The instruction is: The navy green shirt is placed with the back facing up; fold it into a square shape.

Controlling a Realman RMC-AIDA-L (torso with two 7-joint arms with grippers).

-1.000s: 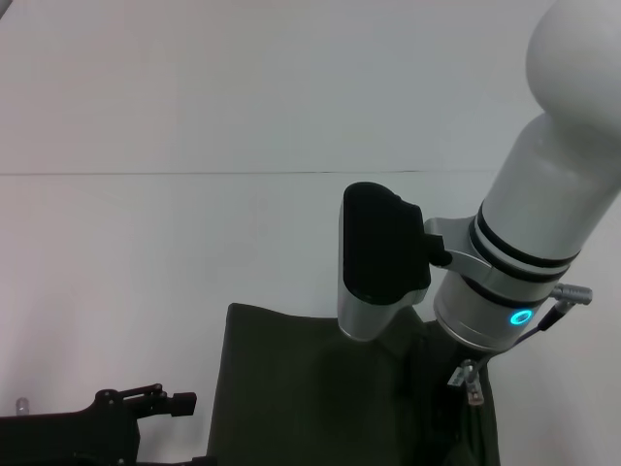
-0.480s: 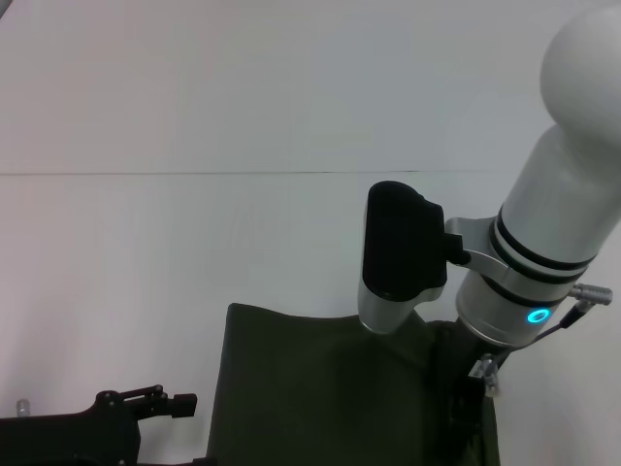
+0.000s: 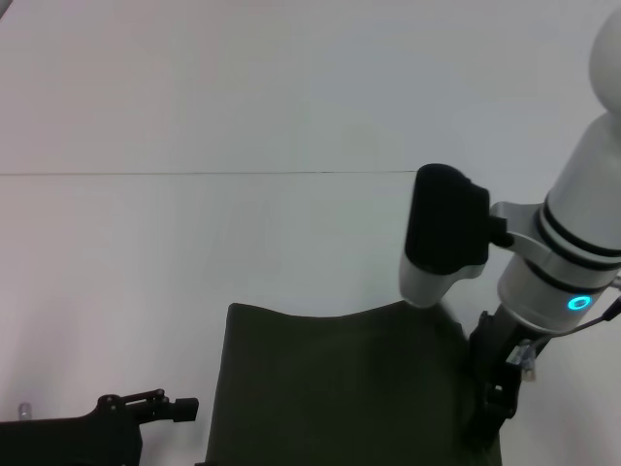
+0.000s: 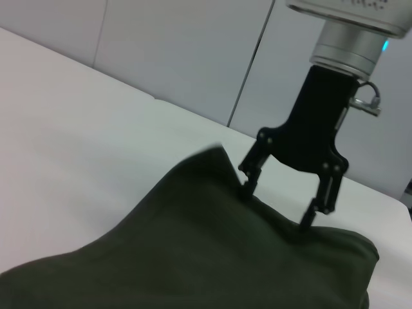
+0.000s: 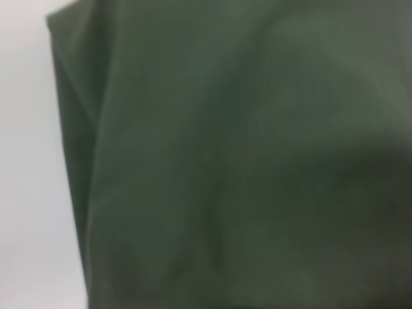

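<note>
The navy green shirt [image 3: 340,388] is seen already folded compact beneath the spread-fingered right gripper [image 4: 281,206], squaring apparently nearly done.

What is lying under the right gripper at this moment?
The navy green shirt lies under the right gripper, whose open fingertips press its top layer on the white table. What is beneath the cloth is covered and cannot be seen.
</note>
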